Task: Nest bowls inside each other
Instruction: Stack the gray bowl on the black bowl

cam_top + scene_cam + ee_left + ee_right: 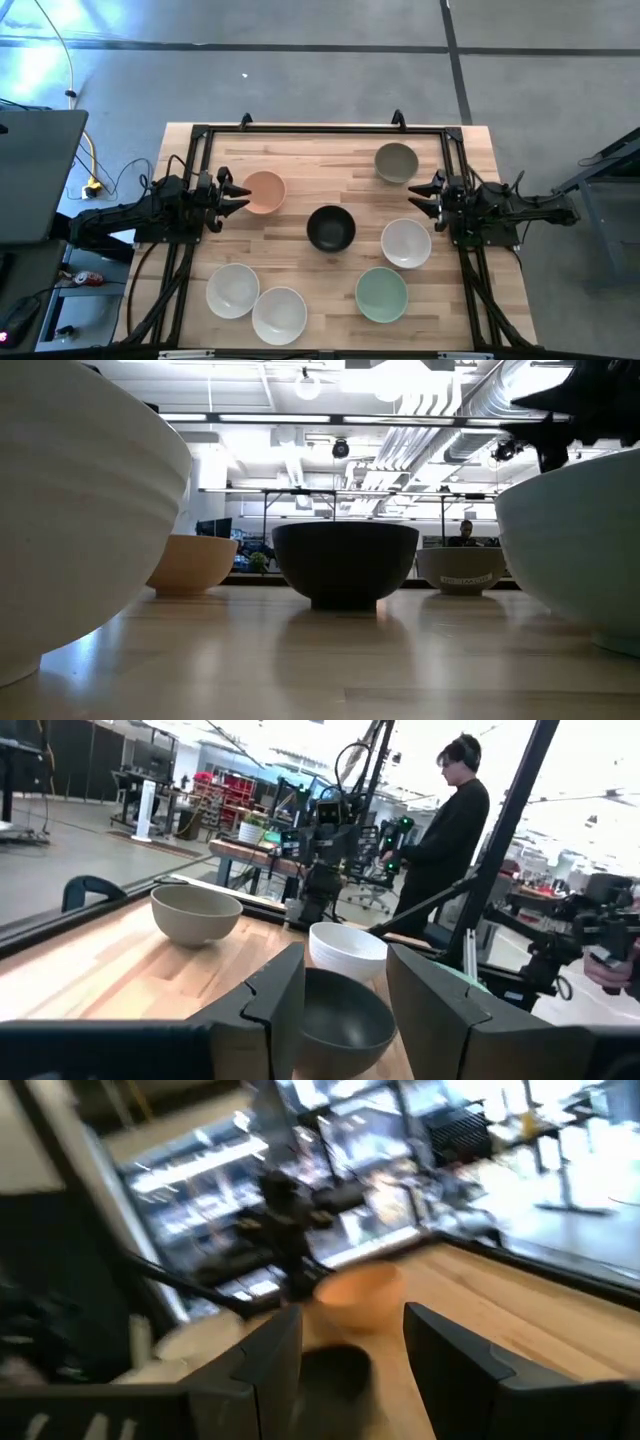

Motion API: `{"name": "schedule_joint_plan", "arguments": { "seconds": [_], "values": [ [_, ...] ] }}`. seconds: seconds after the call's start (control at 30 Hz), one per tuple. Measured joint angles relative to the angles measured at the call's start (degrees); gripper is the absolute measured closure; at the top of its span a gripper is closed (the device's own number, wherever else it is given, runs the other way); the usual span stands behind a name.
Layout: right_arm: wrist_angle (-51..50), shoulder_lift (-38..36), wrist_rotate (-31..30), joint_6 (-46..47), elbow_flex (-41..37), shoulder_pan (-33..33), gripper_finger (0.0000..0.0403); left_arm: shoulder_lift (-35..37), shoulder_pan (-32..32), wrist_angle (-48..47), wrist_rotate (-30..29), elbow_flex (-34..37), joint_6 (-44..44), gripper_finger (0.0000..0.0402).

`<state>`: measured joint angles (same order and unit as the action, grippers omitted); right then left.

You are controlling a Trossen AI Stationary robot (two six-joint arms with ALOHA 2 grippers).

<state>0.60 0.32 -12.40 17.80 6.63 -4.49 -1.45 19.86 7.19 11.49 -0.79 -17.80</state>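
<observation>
Wooden table [300, 160] w/ a black frame round it, seven bowls spread out, none nested yet.

Left gripper [238, 192] sits at the table's left edge, fingers partly open, tips just beside the peach bowl [264, 191], holding nothing. Right gripper [422, 195] at the right edge, also partly open and empty, between the olive-grey bowl [396, 162] and a white bowl [405, 243].

Bowls, approx where: black bowl [330, 228] mid-table; mint bowl [381, 294] near the front, right of centre; two more white bowls [233, 289] touching each other at front left, second one [279, 313] nearest the edge.

All about the same size, round, smooth, w/ a small foot under each. The big white one up close in the low view shows faint ridges on its wall.

Handling, my guess: hard and stiff, prob. ceramic or melamine, so chip-prone if dropped into each other. Smooth finish looks slippery. Best hold is pinching the rim, one finger inside, one outside; too wide to span whole. Lower gently, since same-size bowls will sit high, not deep.

Person [455, 815] in dark clothes stands beyond the table.
</observation>
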Motion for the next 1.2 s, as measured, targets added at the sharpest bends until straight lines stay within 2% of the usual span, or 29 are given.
{"name": "schedule_joint_plan", "arguments": {
  "seconds": [0.2,0.4,0.77,1.0,1.2],
  "values": [
    [7.3,0.0,4.1,-2.2,0.5,0.0,0.0233,0.0,0.0,1.0,0.0,0.0,-5.6,0.0268],
    [-0.2,3.7,4.5,-1.6,6.3,0.0,0.0233,0.0,-0.1,5.1,0.3,0.0,-8.6,0.0268],
    [-10.5,20.1,5.0,-6.3,21.1,0.0,0.0233,0.0,-0.1,6.1,0.4,0.0,-12.2,0.0262],
    [-25.8,29.8,-2.9,0.7,29.7,0.0,0.0233,-1.3,-0.1,6.3,1.9,-2.0,-13.2,0.0246],
    [-26.1,35.6,-7.8,8.9,32.2,0.0,0.0233,-6.6,-0.1,6.6,2.4,-8.1,-10.7,0.0233]
  ]
}}
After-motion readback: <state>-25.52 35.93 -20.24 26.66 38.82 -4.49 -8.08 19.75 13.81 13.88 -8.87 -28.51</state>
